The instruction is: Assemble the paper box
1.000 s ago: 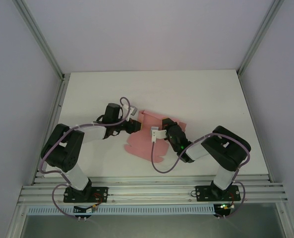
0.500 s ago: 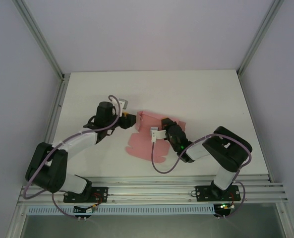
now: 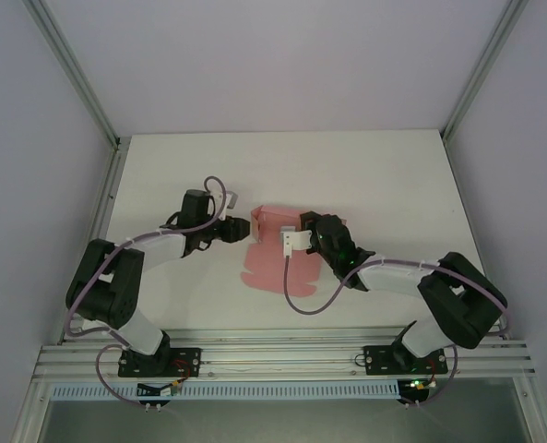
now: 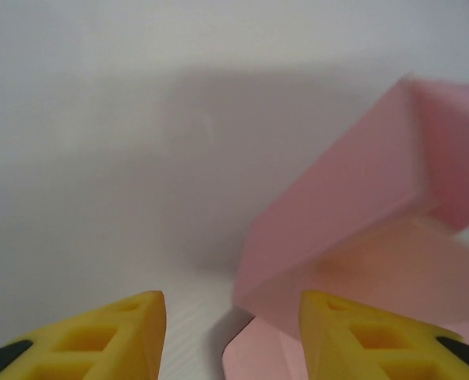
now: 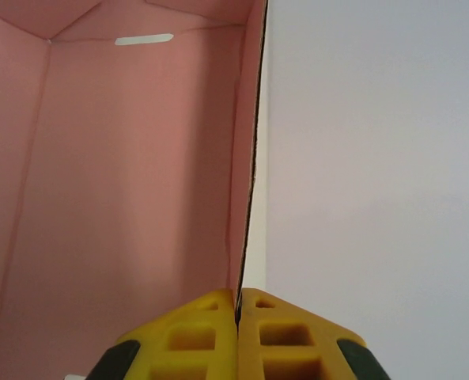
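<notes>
The pink paper box (image 3: 271, 251) lies partly folded at the table's middle, with a raised wall at its far side and flat flaps toward the near edge. My left gripper (image 3: 239, 228) is at the box's left end. In the left wrist view its yellow fingers (image 4: 100, 340) stand open (image 4: 232, 332), and a raised corner of the paper box (image 4: 353, 206) sits just ahead, nearer the right finger. My right gripper (image 3: 303, 229) is shut on the box's far wall. In the right wrist view the fingers (image 5: 238, 305) pinch that thin card edge, with the paper box's inside (image 5: 131, 182) to the left.
The white table (image 3: 365, 175) is bounded by aluminium posts and pale walls at the back and sides. A rail with both arm bases (image 3: 273, 355) runs along the near edge. Purple cables loop from both wrists over the table.
The left jaws have opened and the left arm has shifted at the box's left end. The right arm has stretched out, keeping its pinch on the wall.
</notes>
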